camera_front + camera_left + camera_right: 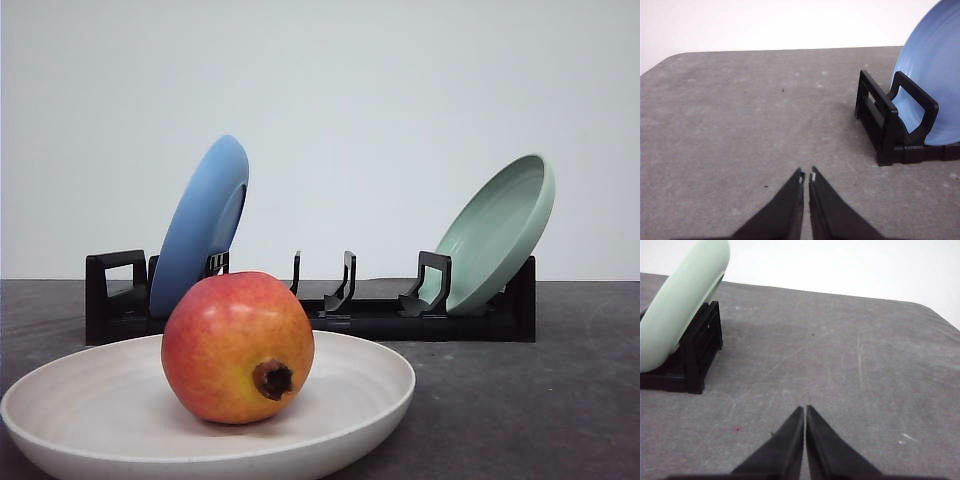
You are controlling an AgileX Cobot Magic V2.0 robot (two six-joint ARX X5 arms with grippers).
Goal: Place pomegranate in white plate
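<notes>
One pomegranate [238, 346] sits inside the white plate [60, 400] at the near left, crown stub facing front. Behind them a black rack [370, 318] holds a blue plate [200, 225] on the left and a pale green plate [497, 233] on the right. Both the left gripper [806, 177] and right gripper [805, 410] hang over bare grey table [560, 400], jaws clenched on nothing.

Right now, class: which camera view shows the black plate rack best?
The front view: the whole black plate rack spans behind the pomegranate. Left wrist view catches one end under the blue plate; right wrist, the end under the green plate.
</notes>
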